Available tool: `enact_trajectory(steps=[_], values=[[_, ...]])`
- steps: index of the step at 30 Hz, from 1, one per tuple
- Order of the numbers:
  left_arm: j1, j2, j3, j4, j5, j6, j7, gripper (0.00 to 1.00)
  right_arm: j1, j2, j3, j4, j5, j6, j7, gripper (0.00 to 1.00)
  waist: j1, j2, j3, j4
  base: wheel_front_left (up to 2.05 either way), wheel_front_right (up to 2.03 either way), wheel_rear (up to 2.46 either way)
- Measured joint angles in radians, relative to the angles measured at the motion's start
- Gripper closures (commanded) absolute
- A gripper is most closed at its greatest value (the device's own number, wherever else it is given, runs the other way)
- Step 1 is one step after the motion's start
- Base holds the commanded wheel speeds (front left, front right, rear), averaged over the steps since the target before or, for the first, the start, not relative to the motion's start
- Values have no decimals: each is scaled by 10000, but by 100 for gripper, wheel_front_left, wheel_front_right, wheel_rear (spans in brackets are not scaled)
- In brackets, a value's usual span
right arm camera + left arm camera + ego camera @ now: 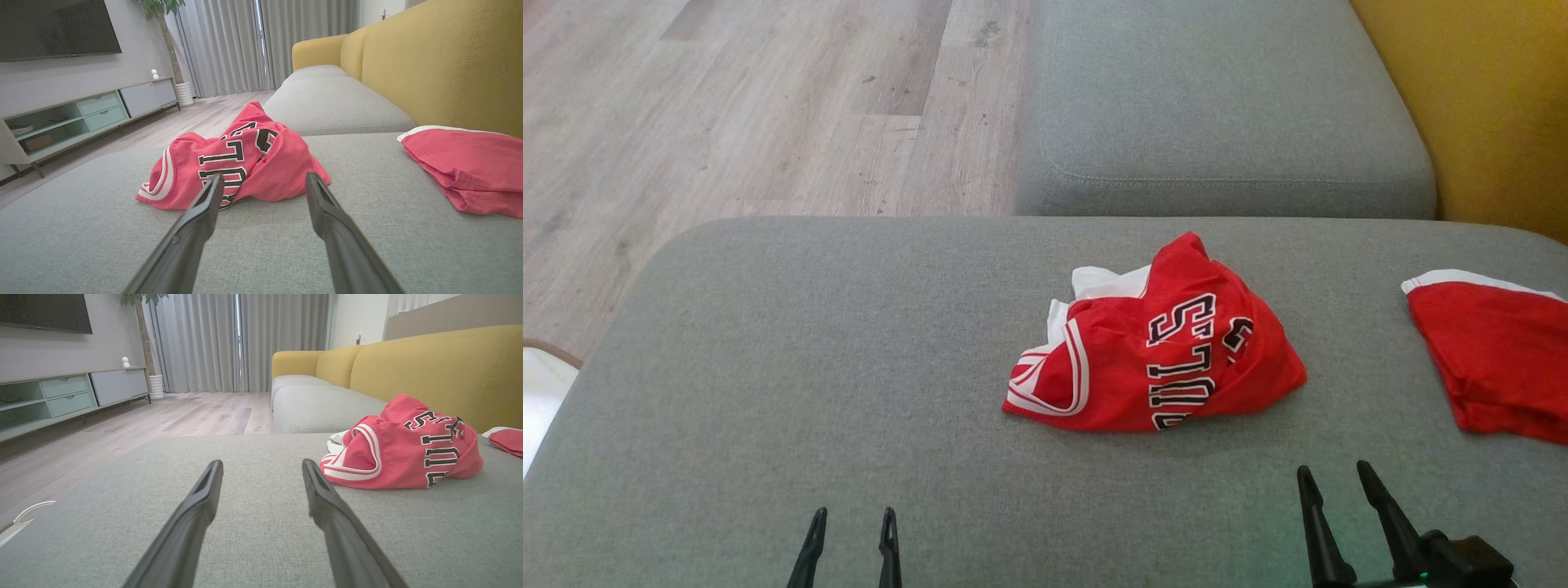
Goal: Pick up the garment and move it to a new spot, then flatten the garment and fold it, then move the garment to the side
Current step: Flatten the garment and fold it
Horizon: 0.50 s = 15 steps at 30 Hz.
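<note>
Grey woven seat (768,367): the broad cushion I work over, and it bears everything that matters here. A second grey cushion (1217,98) lies beyond it at 12 o'clock.
Wooden floor (727,106): off at 10 o'clock, past the seat's far edge.
Yellow backrest (1486,106): stands at 2 o'clock, behind the cushions.
Red jersey (1160,343): this is the garment, a crumpled heap with white trim and black lettering. It lies a little right of the seat's middle with nothing touching it. I judge the first step is in hand and the pick-up is not yet made, so moving, flattening, folding and setting aside all wait.
Second red piece (1494,359): smaller and white-edged, at 3 o'clock of the jersey and well apart from it. I would keep off it.
Right claw (1333,467): my fingers are spread wide and hold nothing, down at 5 o'clock near the seat's near edge. The jersey lies near but apart, at 10 to 11 o'clock. In the right wrist view it sits almost dead ahead, just past my fingertips. This is my nearer claw, so the next move calls for a short reach forward and down, then closing on a raised fold rather than on the cushion.
Left claw (854,513): also spread wide and empty, at 7 o'clock. The jersey is at 2 o'clock from it, well apart, so it would have to cross rightward to help.
</note>
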<state>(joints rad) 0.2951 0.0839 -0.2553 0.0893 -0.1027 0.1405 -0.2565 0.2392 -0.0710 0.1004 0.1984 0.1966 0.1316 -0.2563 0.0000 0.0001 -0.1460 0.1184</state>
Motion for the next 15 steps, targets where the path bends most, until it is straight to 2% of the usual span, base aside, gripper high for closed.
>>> enact_trajectory(steps=[11,15], values=[[-7,-88,182,0,159,-104,0,0,-1,-8,-13,15,0,0,0,0,0,0,30,-110,0,0,0],[-17,-113,178,15,159,-268,0,0,-1,-25,-2,27,0,0,0,0,0,0,70,-164,0,0,0]])
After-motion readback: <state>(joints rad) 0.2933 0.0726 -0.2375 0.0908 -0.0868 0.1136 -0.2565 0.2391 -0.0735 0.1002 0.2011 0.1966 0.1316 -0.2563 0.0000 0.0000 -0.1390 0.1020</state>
